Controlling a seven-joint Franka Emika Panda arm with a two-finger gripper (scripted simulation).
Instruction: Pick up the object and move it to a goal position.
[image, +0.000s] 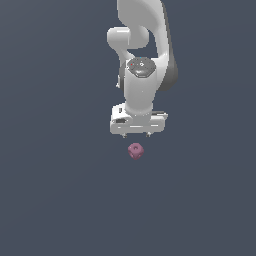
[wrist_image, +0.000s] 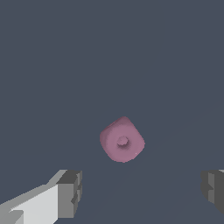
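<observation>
The object (image: 135, 150) is a tiny pink-mauve cube-like lump with rounded corners and a round dimple, lying on the dark grey floor. In the wrist view the object (wrist_image: 122, 140) shows its dimpled face, well apart from both fingers. My gripper (image: 137, 134) hangs just above and behind it in the exterior view, on the white arm. Its jaws stand wide open with nothing between them. In the wrist view my gripper (wrist_image: 142, 192) shows one grey fingertip (wrist_image: 70, 192) and the other fingertip (wrist_image: 213, 189) far apart.
A plain dark grey surface (image: 60, 200) fills both views. The white arm (image: 145, 55) rises toward the top of the exterior view. Nothing else shows.
</observation>
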